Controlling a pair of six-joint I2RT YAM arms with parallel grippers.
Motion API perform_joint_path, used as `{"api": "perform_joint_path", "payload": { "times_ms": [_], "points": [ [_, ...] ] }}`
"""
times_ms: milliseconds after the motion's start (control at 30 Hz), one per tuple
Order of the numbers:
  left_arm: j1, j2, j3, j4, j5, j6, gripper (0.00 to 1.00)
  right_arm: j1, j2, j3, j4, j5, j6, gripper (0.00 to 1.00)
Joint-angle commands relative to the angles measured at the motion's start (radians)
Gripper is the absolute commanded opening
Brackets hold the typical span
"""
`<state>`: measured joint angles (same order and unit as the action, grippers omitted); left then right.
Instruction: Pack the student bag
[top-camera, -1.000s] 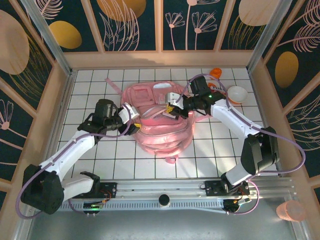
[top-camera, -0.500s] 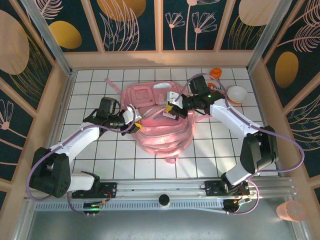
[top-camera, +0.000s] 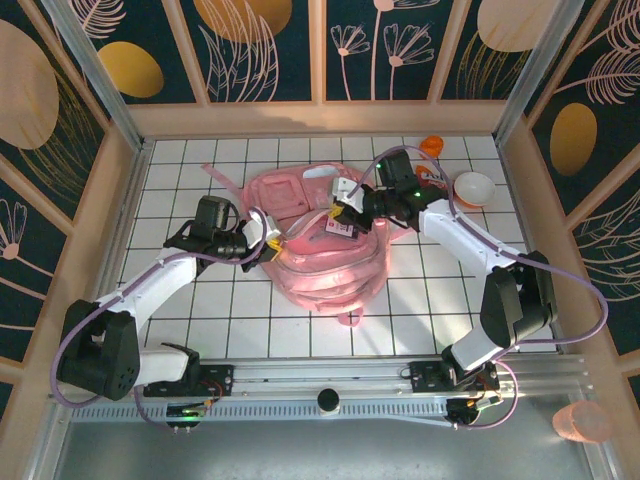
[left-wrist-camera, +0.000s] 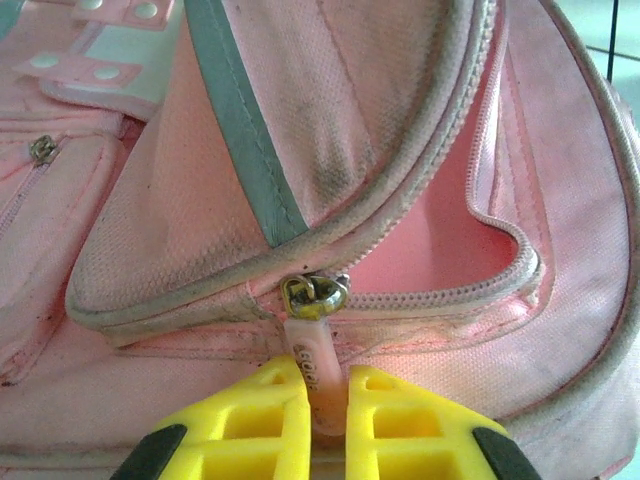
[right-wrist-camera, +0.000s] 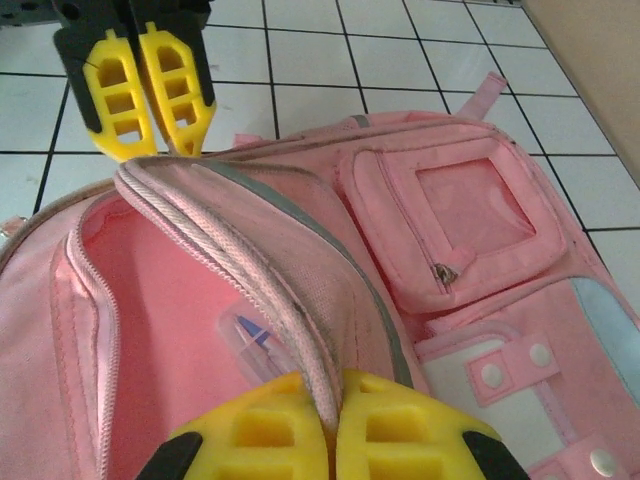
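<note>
The student bag (top-camera: 320, 262), big and pale pink, lies flat mid-table with its main compartment unzipped and gaping (right-wrist-camera: 150, 300). My left gripper (top-camera: 270, 243) is at the bag's left side, shut on the pale zip pull (left-wrist-camera: 312, 360) that hangs from the metal slider (left-wrist-camera: 314, 295); its yellow fingers (right-wrist-camera: 120, 100) also appear at the top of the right wrist view. My right gripper (top-camera: 341, 214) is shut on the piped rim of the bag's front flap (right-wrist-camera: 300, 350), holding the opening up. A clear case with a blue item (right-wrist-camera: 250, 335) lies inside.
A white bowl (top-camera: 474, 187) and an orange object (top-camera: 431, 145) sit at the back right of the tiled table. A pink strap (top-camera: 222, 168) trails toward the back left. Wooden walls (top-camera: 115, 200) enclose the table on three sides.
My left gripper went from open to shut on the zip pull at the bag's left side. The right gripper shifted slightly toward the back, still holding the flap rim.
</note>
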<state>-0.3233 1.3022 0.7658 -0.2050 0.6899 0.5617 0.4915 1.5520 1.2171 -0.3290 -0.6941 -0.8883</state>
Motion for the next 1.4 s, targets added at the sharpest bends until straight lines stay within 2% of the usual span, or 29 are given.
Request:
{"api": "perform_joint_path", "payload": {
  "times_ms": [0, 33, 133, 267, 300, 400, 500, 600, 800, 967, 1033, 1233, 1367],
  "points": [
    [-0.008, -0.037, -0.001, 0.046, 0.073, -0.071, 0.01, 0.028, -0.051, -0.024, 0.086, 0.011, 0.055, 0.00],
    [-0.007, -0.042, -0.005, 0.056, 0.048, -0.098, 0.02, 0.028, -0.061, -0.030, 0.078, 0.011, 0.066, 0.00],
    [-0.007, -0.042, -0.028, 0.064, 0.034, -0.107, 0.26, 0.030, -0.109, -0.069, 0.061, -0.015, 0.057, 0.00],
    [-0.007, -0.006, -0.027, 0.033, 0.080, -0.056, 0.42, 0.030, -0.162, -0.115, 0.068, -0.035, 0.014, 0.00],
    [-0.008, 0.005, -0.024, 0.026, 0.105, -0.043, 0.45, 0.030, -0.163, -0.116, 0.068, -0.038, 0.002, 0.00],
    [-0.007, 0.034, -0.011, 0.008, 0.160, -0.027, 0.46, 0.030, -0.147, -0.099, 0.058, -0.056, -0.020, 0.00],
    [-0.007, 0.045, -0.012, -0.011, 0.128, 0.002, 0.47, 0.029, -0.127, -0.075, 0.043, -0.059, -0.037, 0.00],
    [-0.008, 0.038, -0.023, 0.021, 0.101, 0.000, 0.43, 0.027, -0.116, -0.062, 0.040, -0.047, -0.034, 0.00],
    [-0.007, 0.024, -0.027, 0.032, 0.204, -0.010, 0.27, 0.026, -0.106, -0.063, 0.079, 0.002, 0.024, 0.00],
    [-0.008, -0.013, -0.062, 0.076, 0.253, -0.050, 0.25, 0.026, -0.103, -0.069, 0.092, 0.016, 0.043, 0.00],
    [-0.007, -0.017, -0.071, 0.082, 0.250, -0.061, 0.23, 0.025, -0.100, -0.068, 0.095, 0.019, 0.047, 0.00],
    [-0.008, -0.022, -0.083, 0.109, 0.175, -0.126, 0.03, 0.028, -0.098, -0.071, 0.126, 0.045, 0.089, 0.00],
    [-0.008, -0.026, -0.074, 0.112, 0.221, -0.174, 0.00, 0.033, -0.111, -0.103, 0.173, 0.057, 0.122, 0.00]
  ]
}}
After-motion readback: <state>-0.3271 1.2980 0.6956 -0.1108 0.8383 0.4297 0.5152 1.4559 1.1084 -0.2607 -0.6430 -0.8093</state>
